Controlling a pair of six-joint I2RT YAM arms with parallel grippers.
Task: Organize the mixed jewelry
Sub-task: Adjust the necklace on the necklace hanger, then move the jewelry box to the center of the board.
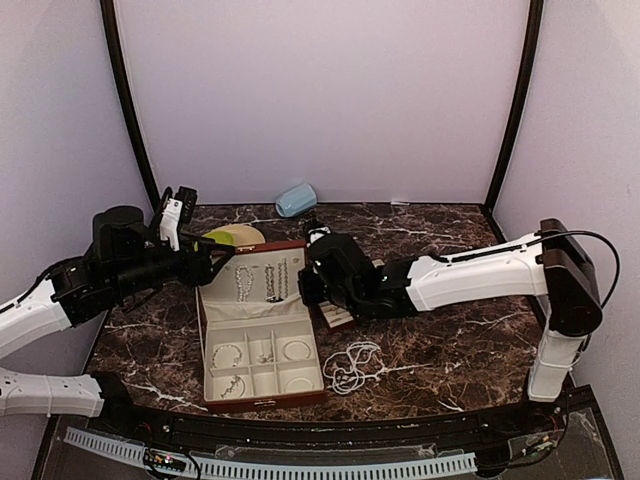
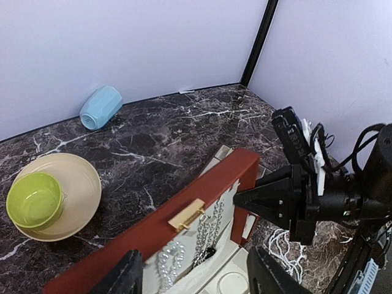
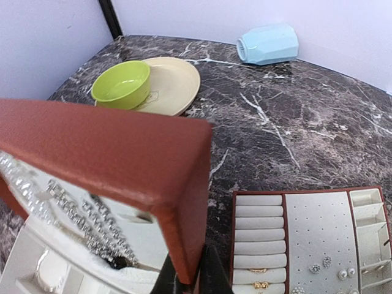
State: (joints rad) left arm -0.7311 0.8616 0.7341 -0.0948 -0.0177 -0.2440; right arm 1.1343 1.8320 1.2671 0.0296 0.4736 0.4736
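Only your right wrist view shows tiny silvery earrings (image 3: 320,264) near the right gripper (image 3: 191,280), clamped on the reddish-brown lid (image 3: 104,147). Left gripper (image 2: 195,271) gapes.

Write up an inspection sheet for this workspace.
Surface: dark marbled table.
Job's things: bead strands hang inside the lid of the open case; bangles lie in its compartments; a strand heap lies on the table to its right; earrings sit in a separate tray.
Clutter: green bowl on a plate; blue cup on its side near the back wall.
Pincers: left pincer open in the air, clear of the lid; right pincer closed on the lid's side edge.
Cables: black cable loops at the right arm's elbow.
Surroundings: pale walls, black corner posts.
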